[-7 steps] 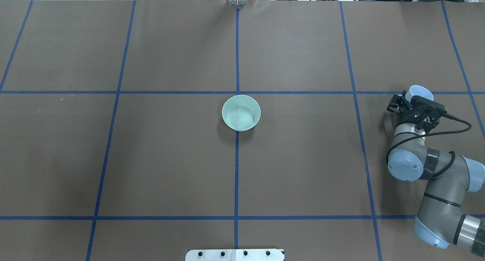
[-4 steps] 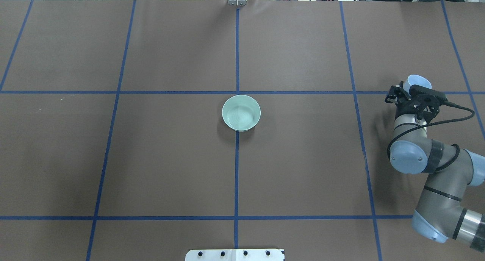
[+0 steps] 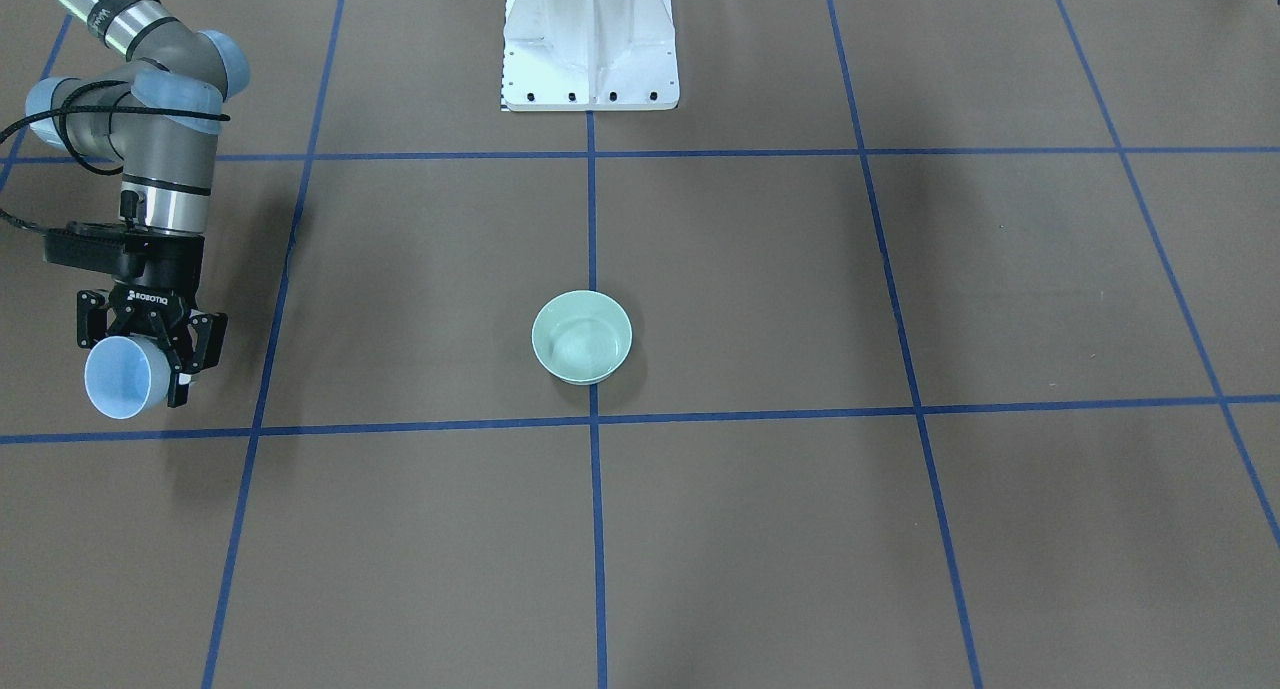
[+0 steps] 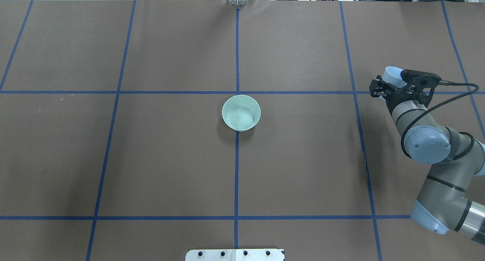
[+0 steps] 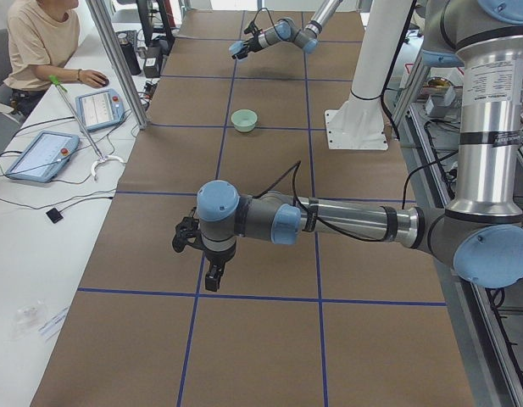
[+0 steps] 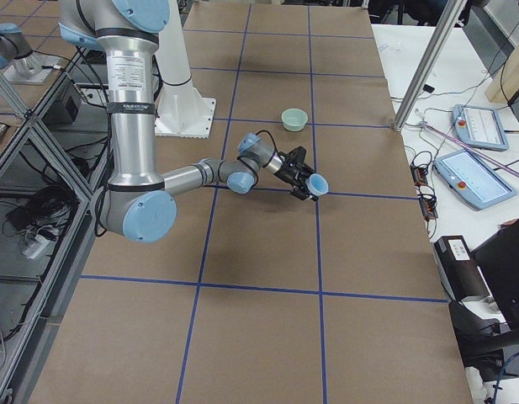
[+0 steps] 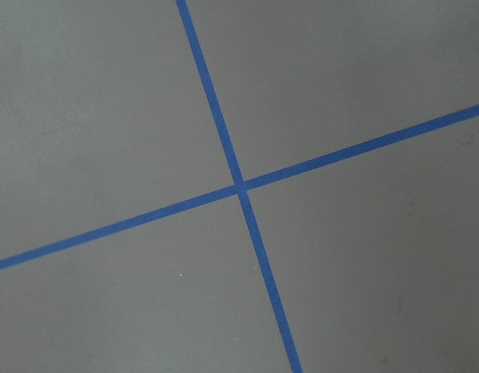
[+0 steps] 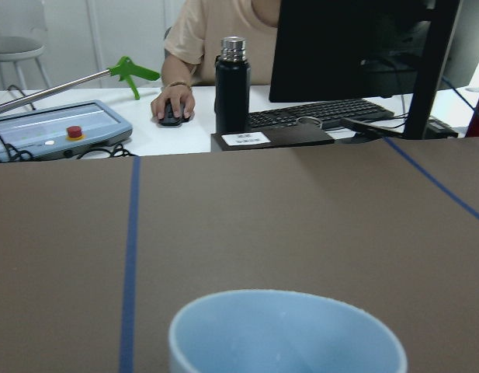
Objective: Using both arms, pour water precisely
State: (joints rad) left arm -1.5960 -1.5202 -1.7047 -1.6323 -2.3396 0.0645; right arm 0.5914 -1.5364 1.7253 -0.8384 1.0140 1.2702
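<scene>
My right gripper [image 4: 394, 85] is shut on a light blue cup [image 4: 392, 73] and holds it above the table at the right side; the cup is tilted in the front view [image 3: 115, 379]. The right wrist view shows the cup's rim [image 8: 286, 332] and no water inside. A pale green bowl [image 4: 241, 112] stands at the table's middle with nothing to be seen in it. My left gripper [image 5: 203, 259] shows only in the exterior left view, high over the table; I cannot tell whether it is open or shut.
The white pedestal [image 3: 590, 44] stands at the robot's edge of the table. Blue tape lines [image 7: 239, 186] grid the brown cover. An operator [image 5: 41, 42], control pendants, a black bottle [image 8: 232, 81] and a monitor are beyond the far edge.
My right gripper has carried the blue cup farther from the robot and slightly toward the table's middle. The bowl has not moved.
</scene>
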